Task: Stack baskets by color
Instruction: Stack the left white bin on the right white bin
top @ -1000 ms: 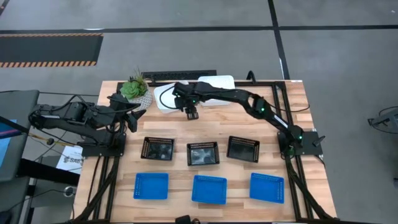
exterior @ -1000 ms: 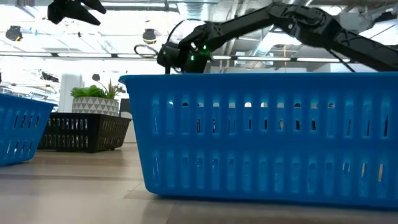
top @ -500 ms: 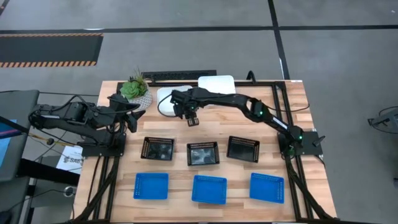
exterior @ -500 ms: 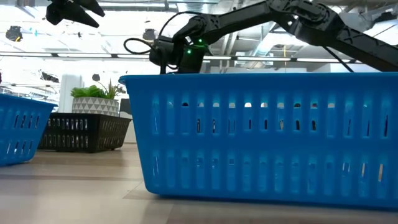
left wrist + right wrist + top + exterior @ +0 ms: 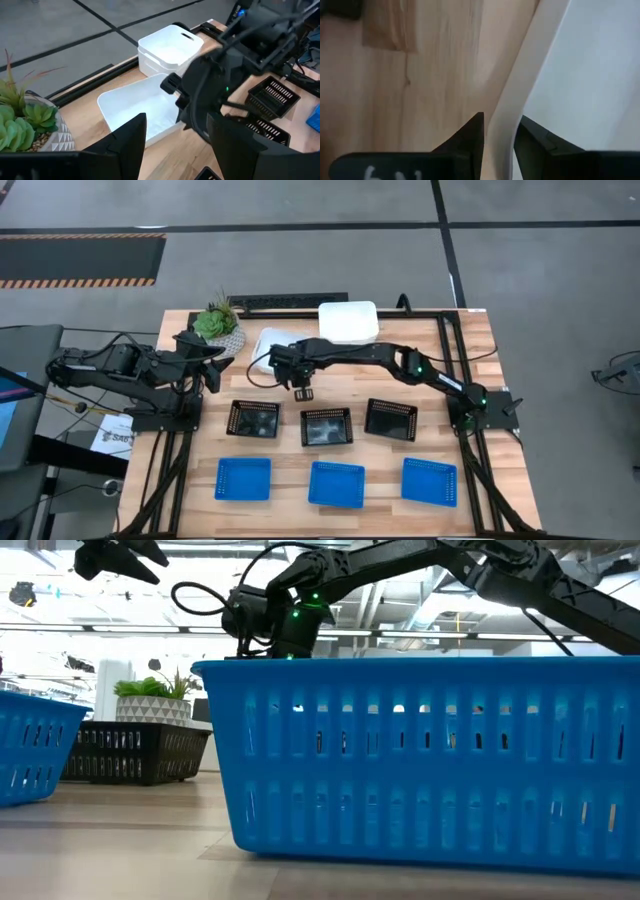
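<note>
One white basket sits on the table's far left, by the potted plant. A second white basket stands to its right and looks like two nested ones. Three black baskets form a middle row and three blue baskets a near row. My right gripper is down at the left white basket's near right wall, one finger on each side of it, a little open. My left gripper hovers open and raised at the left, by the plant. My right gripper straddles the white basket's wall from above, pointing steeply down, with one finger inside the basket and one finger outside over the wood. The basket rests flat on the table. Whether the fingers touch the wall, I cannot tell.
The green potted plant stands at the far left corner, close to the white basket and my left gripper. A dark strip lies along the far edge. Bare wood lies between the white baskets and the black row.
My right gripper has swung from between the two white baskets toward the table's near edge, and has come down a little at the left white basket's near wall. My left arm has kept still.
</note>
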